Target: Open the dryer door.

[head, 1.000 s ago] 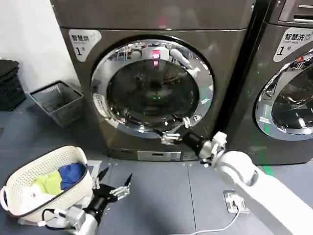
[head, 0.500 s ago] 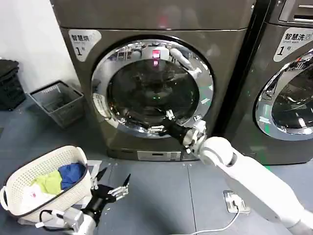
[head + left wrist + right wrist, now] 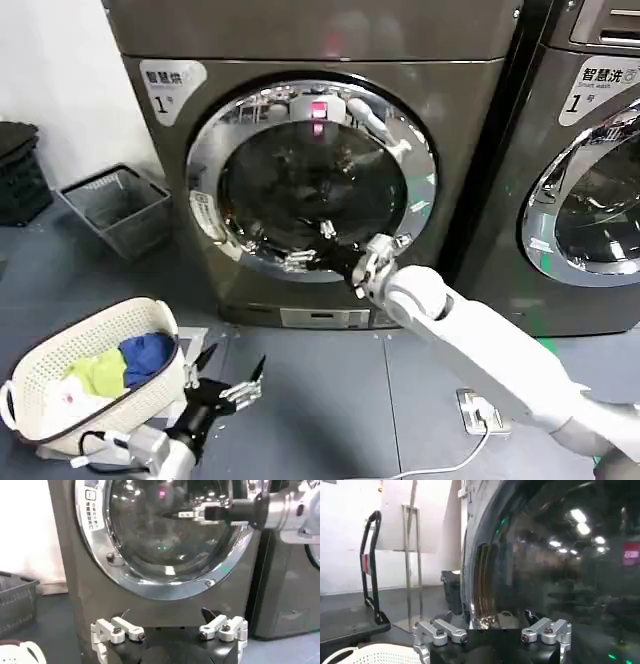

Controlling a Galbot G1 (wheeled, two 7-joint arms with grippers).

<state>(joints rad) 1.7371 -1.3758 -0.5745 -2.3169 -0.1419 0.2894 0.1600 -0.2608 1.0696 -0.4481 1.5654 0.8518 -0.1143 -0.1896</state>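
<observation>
Bare floor (image 3: 330,390) fronts the dryer door (image 3: 310,180); a laundry basket (image 3: 95,365) crowds the left pincer (image 3: 228,375).

Even indoor light, strong glare on chrome and glass.
Ceiling lamps mirrored as bright spots in the door (image 3: 555,555); rim (image 3: 205,160) shining; soft shadows on the floor (image 3: 330,390); slight blur close to the glass.

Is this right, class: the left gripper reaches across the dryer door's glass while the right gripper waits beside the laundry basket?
No, the sides are swapped. In the head view the right gripper reaches across the dryer door, and the left gripper waits beside the laundry basket.
</observation>
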